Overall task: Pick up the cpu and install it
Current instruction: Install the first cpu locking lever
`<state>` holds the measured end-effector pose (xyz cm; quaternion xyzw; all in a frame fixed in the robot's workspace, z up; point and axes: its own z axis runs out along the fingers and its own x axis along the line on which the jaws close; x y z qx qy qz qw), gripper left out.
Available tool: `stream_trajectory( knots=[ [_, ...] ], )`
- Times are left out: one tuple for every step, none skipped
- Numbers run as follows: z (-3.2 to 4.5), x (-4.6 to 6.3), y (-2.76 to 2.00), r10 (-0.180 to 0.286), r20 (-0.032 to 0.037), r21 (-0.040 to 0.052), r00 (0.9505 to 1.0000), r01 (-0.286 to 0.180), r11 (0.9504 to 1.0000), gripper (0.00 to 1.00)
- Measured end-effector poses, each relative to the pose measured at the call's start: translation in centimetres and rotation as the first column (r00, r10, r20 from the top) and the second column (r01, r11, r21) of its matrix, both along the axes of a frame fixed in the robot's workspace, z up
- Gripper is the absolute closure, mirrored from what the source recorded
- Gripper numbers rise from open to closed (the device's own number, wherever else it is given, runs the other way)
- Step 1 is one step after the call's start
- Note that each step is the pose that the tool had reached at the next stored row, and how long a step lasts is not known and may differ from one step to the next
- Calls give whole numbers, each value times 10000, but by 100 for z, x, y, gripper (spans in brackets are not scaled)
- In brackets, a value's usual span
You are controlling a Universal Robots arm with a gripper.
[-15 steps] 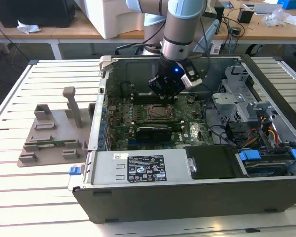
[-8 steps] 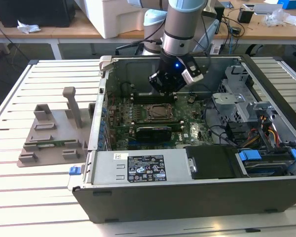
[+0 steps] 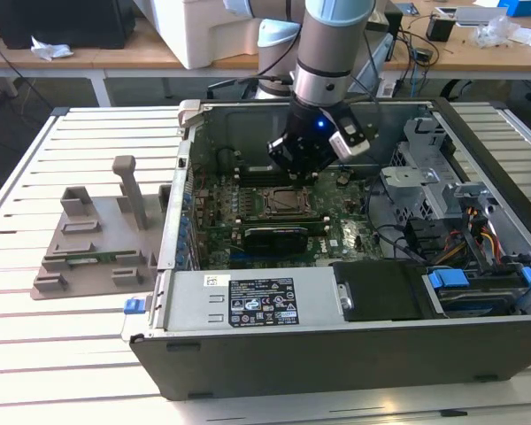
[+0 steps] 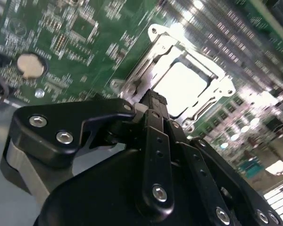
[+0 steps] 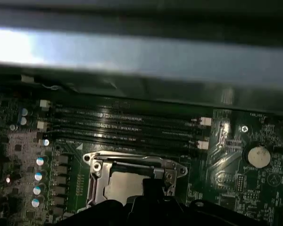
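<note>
One arm | gripper (image 4: 153, 101) over socket (image 5: 132, 181), fingers look pinched together, holding nothing you can see | cpu (image 4: 181, 87) seated in frame | you keep descents square, gentle.

The cpu (image 4: 181, 87) had a glossy metal top; the pincer (image 4: 153, 101) was matt black plastic with steel screws.

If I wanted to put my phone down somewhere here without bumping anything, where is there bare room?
The slatted table is bare in front of the grey holder tray, to the exterior view's left of the computer case. Inside the case it is crowded: the gripper hangs above the socket, with cables and drive bays at the exterior view's right.
</note>
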<state>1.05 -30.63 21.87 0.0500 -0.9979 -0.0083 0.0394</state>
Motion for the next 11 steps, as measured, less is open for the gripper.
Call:
stream_trajectory(
  knots=[
    [0,0,-46,-1,-1,-2,10000,1,10000,89],
    [0,-1,-99,-1,-1,-1,10000,1,10000,89],
    [0,0,-121,-1,0,-2,10000,1,10000,89],
    [0,0,-142,0,0,-2,10000,0,10000,89],
    [1,0,-154,1,0,-1,10000,-1,10000,89],
    [5,0,-156,-1,-1,-2,10000,1,10000,89],
    [70,-1,-158,-2,0,0,10000,2,10000,89],
    [144,0,-158,-1,-1,-3,10000,1,10000,89],
    [243,0,-158,-1,0,0,10000,1,10000,89],
    [299,0,-158,-1,0,-2,10000,1,10000,89],
    [333,0,-158,-1,-1,-3,10000,1,10000,89]
  ],
)
